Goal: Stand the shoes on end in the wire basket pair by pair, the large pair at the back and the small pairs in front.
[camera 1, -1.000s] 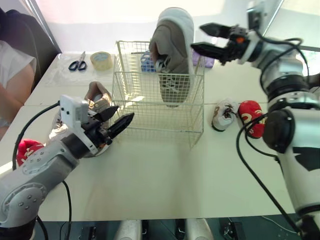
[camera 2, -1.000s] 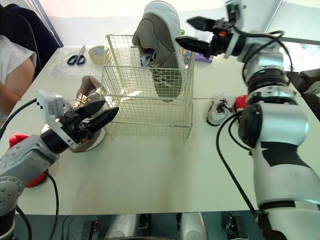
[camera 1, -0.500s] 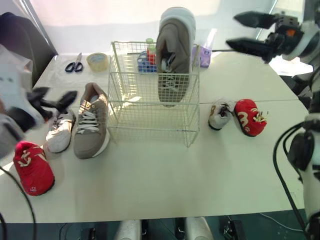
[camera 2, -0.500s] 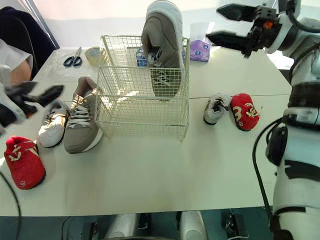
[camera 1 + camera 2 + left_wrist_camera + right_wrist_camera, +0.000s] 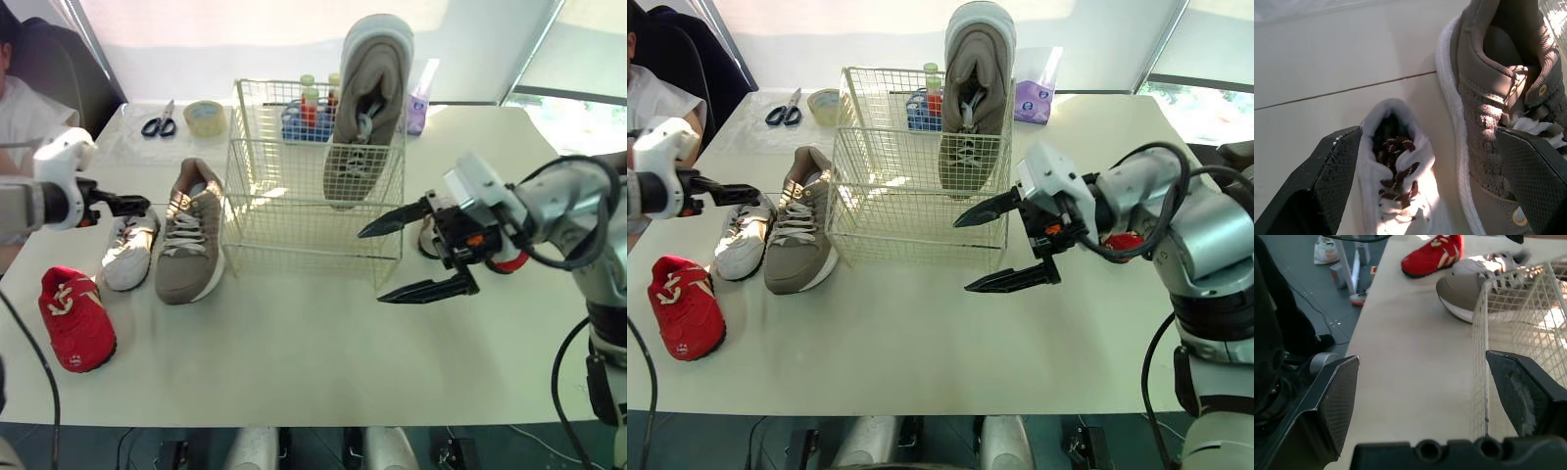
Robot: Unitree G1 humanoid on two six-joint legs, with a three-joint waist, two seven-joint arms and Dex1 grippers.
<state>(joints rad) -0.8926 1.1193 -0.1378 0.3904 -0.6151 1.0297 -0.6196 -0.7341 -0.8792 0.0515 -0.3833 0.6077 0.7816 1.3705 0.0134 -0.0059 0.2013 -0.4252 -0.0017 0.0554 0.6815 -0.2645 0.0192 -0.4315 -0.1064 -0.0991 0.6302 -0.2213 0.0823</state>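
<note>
A wire basket stands in the middle of the desk. One upright grey shoe is on end in the basket's back right corner, leaning on the wire, its sole facing back and its upper end rising well above the rim. The rest of the basket is bare.

The other grey shoe lies flat on the desk just left of the basket, toe toward the front edge. A white shoe lies right beside it on the left, and a red shoe lies further left and nearer the front, apart from both.

The left hand hangs at the heel end of the white shoe with its fingers spread wide and nothing between them. From its wrist, the white shoe's opening sits between the two fingers and the grey shoe's heel lies by one finger. Whether either finger touches a shoe cannot be told.

The right hand hovers over the desk at the basket's front right corner, pointing left, its fingers wide apart and empty. The upper fingertip is close to the front wire. Behind this hand, on the right of the desk, lie a second red shoe and what looks like a second white shoe, both mostly hidden.

Scissors and a tape roll lie at the back left
</note>
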